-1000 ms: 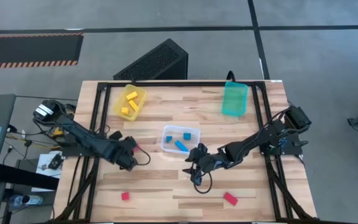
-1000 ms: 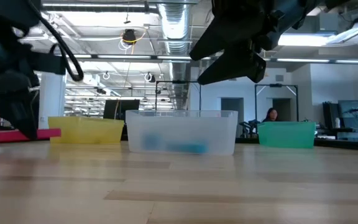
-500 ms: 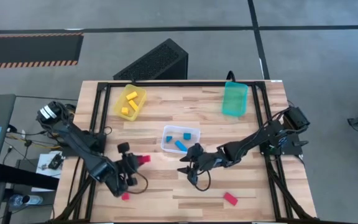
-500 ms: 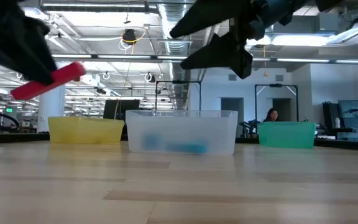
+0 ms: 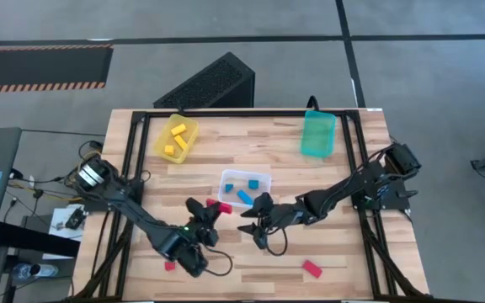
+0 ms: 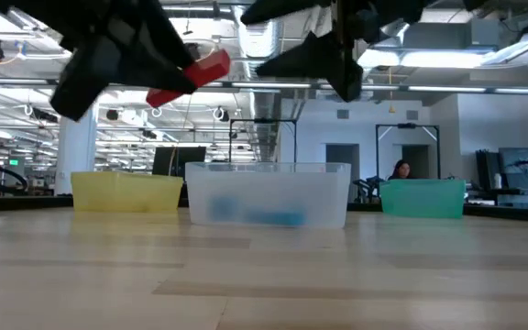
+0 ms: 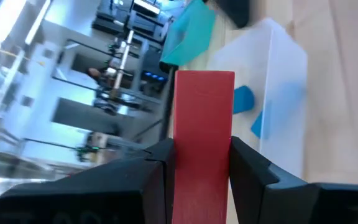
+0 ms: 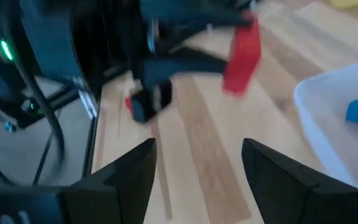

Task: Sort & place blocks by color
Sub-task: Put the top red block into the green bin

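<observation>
A red bar block (image 7: 202, 124) is in my left gripper (image 7: 202, 149), up in the air near the clear bin's near-left corner (image 5: 222, 206); it shows high in the low view (image 6: 191, 78). My right gripper (image 5: 255, 223) hovers open over the table's middle, just right of the bar, which shows ahead of it (image 8: 241, 53). The clear bin (image 5: 263, 178) holds blue blocks, and the yellow bin (image 5: 190, 128) holds yellow ones. Two red blocks lie flat on the table (image 5: 169, 266) (image 5: 311, 268). My left gripper pinches the red bar between its two fingers (image 7: 157, 168), on the long sides of its near part (image 7: 202, 180). The fingers lie across the bar, slanting from the near left toward the clear bin. The bar is lifted clear, its free end (image 7: 204, 81) tilted upward past the fingertips.
A teal bin (image 5: 317, 133) stands at the far right. Both arms meet close together at the table's middle, near the clear bin's front wall (image 6: 269, 197). Bare wood lies along the near edge between the two loose red blocks. A person shows far off in the room (image 6: 400, 170).
My left gripper has lifted the red bar from table height at the left and swung it up and rightward toward the clear bin, staying shut on it; the bar now tilts upward. My right gripper has risen a little and drifted slightly left.
</observation>
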Controlling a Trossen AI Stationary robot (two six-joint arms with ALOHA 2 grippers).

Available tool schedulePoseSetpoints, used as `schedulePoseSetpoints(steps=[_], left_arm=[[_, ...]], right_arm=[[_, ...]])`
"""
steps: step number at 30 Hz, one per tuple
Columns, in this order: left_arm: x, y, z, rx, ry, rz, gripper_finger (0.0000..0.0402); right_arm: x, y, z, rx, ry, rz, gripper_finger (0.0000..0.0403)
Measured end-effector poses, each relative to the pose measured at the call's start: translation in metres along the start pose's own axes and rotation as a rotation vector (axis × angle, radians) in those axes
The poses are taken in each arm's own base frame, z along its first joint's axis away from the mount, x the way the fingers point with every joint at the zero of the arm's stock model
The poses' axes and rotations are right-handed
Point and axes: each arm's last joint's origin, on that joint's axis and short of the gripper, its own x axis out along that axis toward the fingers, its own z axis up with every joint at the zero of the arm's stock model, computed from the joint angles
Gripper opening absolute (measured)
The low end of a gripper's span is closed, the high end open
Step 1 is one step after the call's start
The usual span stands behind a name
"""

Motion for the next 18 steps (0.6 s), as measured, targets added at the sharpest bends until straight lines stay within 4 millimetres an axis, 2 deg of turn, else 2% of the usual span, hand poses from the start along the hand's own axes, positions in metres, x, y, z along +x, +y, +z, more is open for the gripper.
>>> schedulePoseSetpoints(steps=[5, 14, 18], left_arm=[[0.007, -0.005, 0.012, 0.072, 0.005, 0.061, 0.0078], [0.014, -0.003, 0.022, 0.102, 0.000, 0.081, 0.0087], [0.018, -0.002, 0.025, 0.063, 0.002, 0.081, 0.0090]], right_arm=[[0.003, -0.006, 0.009, 0.017, -0.046, -0.002, 0.0260], [0.008, -0.024, 0.025, 0.023, -0.109, -0.072, 0.0258], [0.009, -0.027, 0.026, 0.016, -0.092, -0.059, 0.0224]])
